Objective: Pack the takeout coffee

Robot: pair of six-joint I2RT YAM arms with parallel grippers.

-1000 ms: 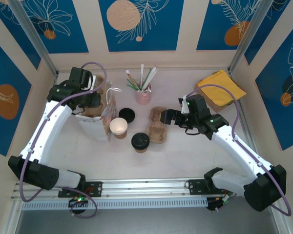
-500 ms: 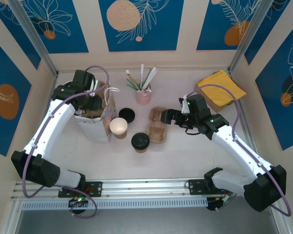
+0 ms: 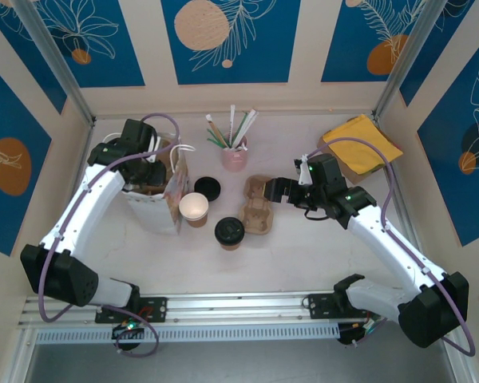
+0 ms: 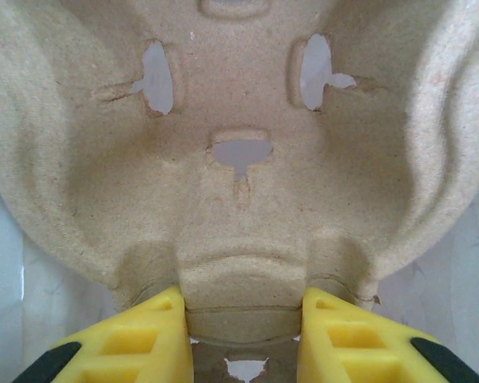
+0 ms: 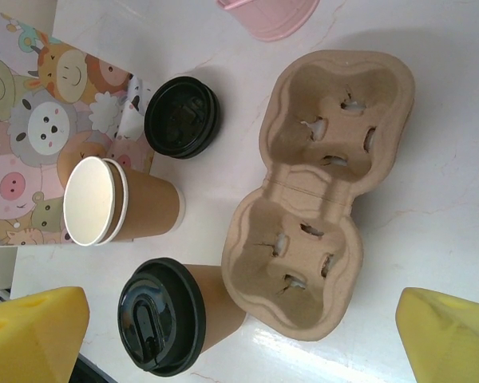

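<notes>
**Top view:** the left arm arches from its base to the paper bag (image 3: 156, 209) at far left, with the left gripper (image 3: 149, 169) down in the bag's mouth. The right arm bends inward, its right gripper (image 3: 273, 191) beside the table tray (image 3: 258, 206). The takeout coffee (image 3: 229, 231) stands upright just beside that tray's near end, long axis vertical, lid up.

**Left wrist view:** the jaws, partly closed, pinch a ridge of a pulp tray (image 4: 239, 159).

**Right wrist view:** the jaws are spread wide and hold nothing, and the coffee stands at lower left, beside the table tray.
</notes>
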